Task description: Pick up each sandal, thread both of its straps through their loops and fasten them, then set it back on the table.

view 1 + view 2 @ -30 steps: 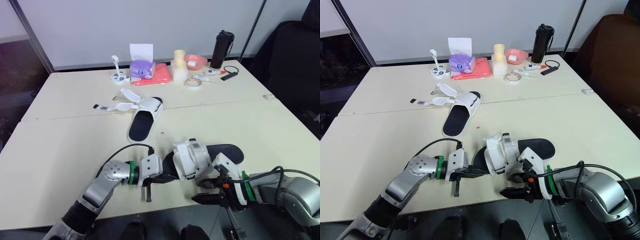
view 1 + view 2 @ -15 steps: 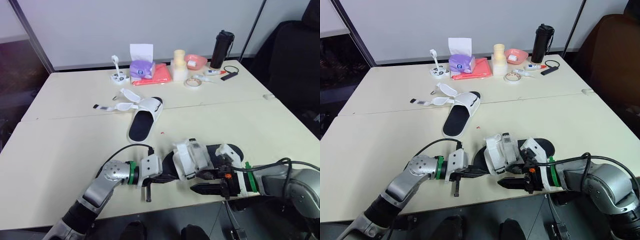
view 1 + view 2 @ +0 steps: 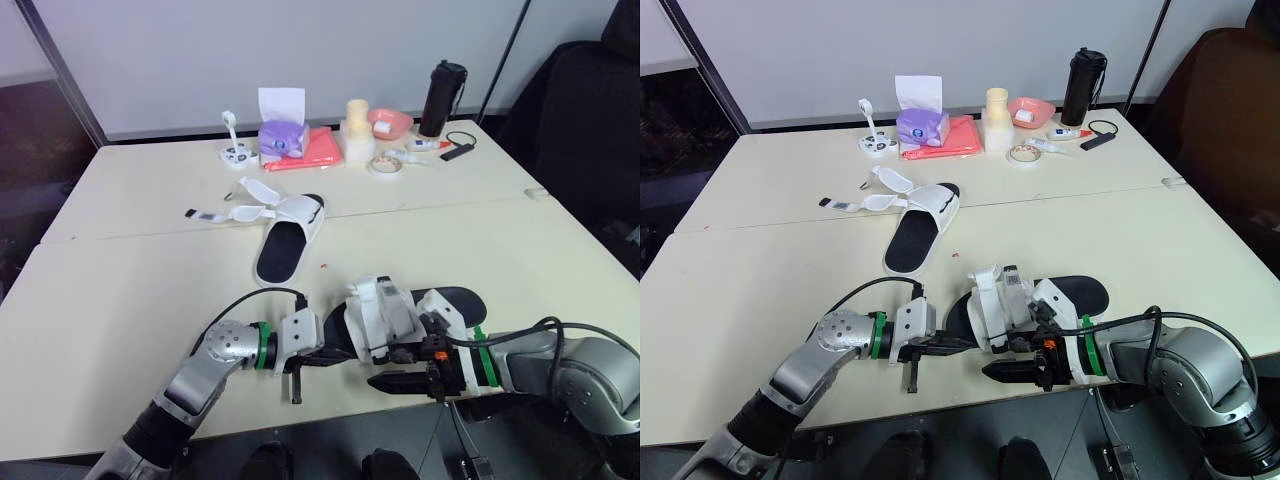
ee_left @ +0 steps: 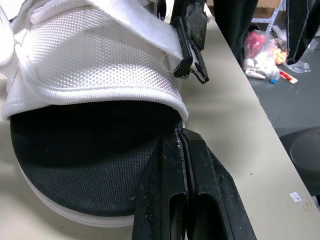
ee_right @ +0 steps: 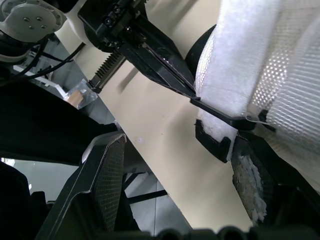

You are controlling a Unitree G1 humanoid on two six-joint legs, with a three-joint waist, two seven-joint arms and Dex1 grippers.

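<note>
The near sandal (image 3: pixel 443 300), black-soled with white mesh straps (image 3: pixel 378 315), lies by the table's front edge. My left gripper (image 3: pixel 338 353) is shut beside the toe rim of its sole (image 4: pixel 100 170), its fingers (image 4: pixel 172 200) pressed together. Just to the right, my right gripper (image 3: pixel 385 367) stands open at the sandal's front side. In the right wrist view a white strap with a black tab lies just beyond one of its fingertips (image 5: pixel 97 195). The second sandal (image 3: pixel 285 240) rests mid-table with its white straps (image 3: pixel 240 212) unfastened and spread to the left.
Along the far edge stand a purple tissue box (image 3: pixel 283 135), a red cloth (image 3: pixel 320 150), a cream cylinder (image 3: pixel 359 130), a pink bowl (image 3: pixel 390 122), a tape roll (image 3: pixel 386 165) and a black bottle (image 3: pixel 443 98). The table's front edge (image 3: pixel 330 412) runs just below both grippers.
My right gripper has slid left along the front edge, up against the near sandal's straps. The left gripper and both sandals have stayed put.
</note>
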